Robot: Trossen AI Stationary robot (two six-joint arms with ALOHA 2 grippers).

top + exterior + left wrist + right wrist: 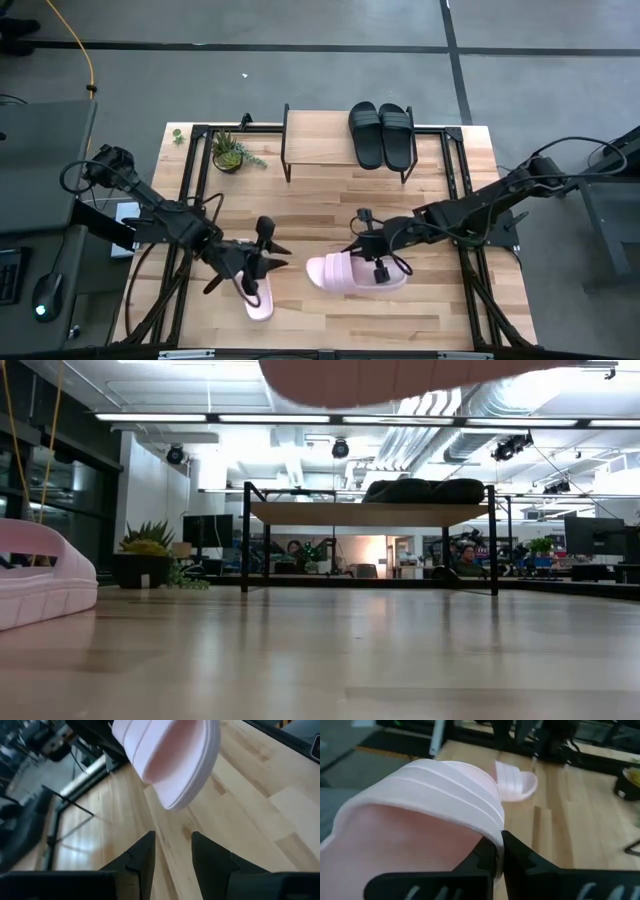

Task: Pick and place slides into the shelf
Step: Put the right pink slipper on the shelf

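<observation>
Slides are seen in four places, taken here from the left of the tabletop [330, 325] to the right. A potted plant [228, 152] stands near the far left corner. One pink slide [259, 299] lies flat near the front edge, left of the middle. The left gripper [268, 256] is held well above this slide, apart from it; its fingers [142, 862] are seen parted by a narrow gap in the left wrist view, with nothing between them, and the slide held by the right gripper shows just ahead of them.

A second pink slide [352, 272] is placed near the middle of the tabletop, towards the front. It is gripped by the right gripper [378, 262]: in the right wrist view the fingers are shown pressed together on the edge of the wide strap [445, 790]. In the low view the underside of this slide is seen high up, clear of the wood, so it is held lifted.

The shelf [320, 138] stands at the far edge, about the middle. Two black slides [381, 133] are set side by side on the right part of its plank top.
</observation>
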